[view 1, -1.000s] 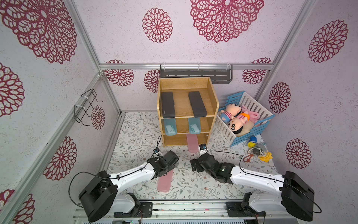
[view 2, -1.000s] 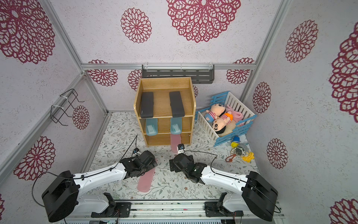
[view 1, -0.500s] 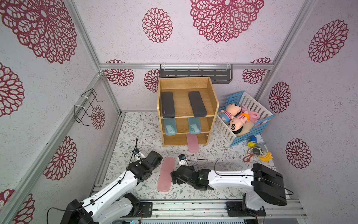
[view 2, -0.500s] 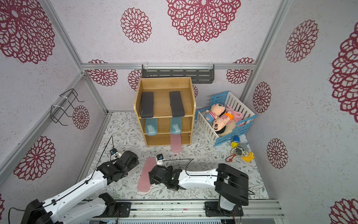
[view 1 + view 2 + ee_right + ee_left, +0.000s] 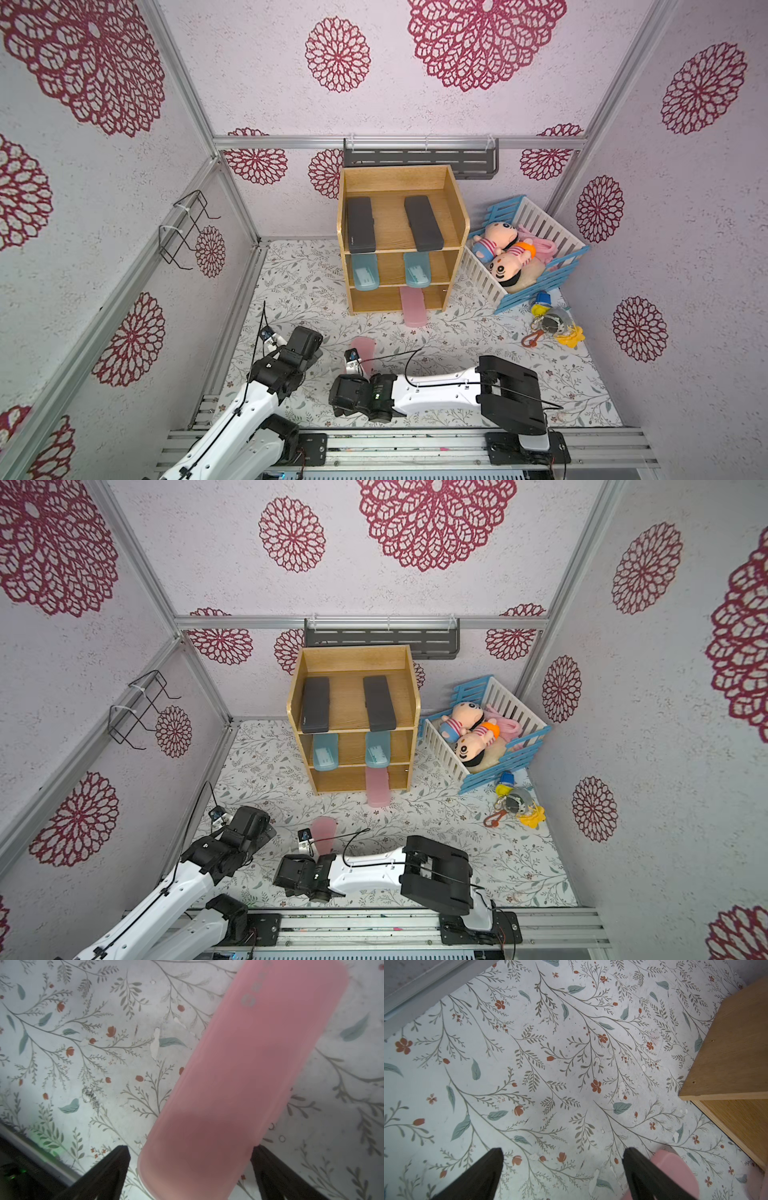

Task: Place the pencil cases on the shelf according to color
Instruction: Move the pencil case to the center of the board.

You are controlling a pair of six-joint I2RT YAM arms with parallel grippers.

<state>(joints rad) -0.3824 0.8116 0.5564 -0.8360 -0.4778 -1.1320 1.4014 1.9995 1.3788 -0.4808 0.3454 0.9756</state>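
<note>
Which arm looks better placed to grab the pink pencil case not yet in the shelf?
Right: the open right hand straddles one end of the rounded pink plastic pencil case; the left hand points beside it.

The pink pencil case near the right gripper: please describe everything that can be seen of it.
This pink pencil case is long and flat with rounded ends, seemingly smooth, slightly translucent plastic, with faint marks near one end. It lies flat on the flowered table, apart from the shelf. The right gripper stands open astride one end; whether its fingers touch it cannot be told.
</note>
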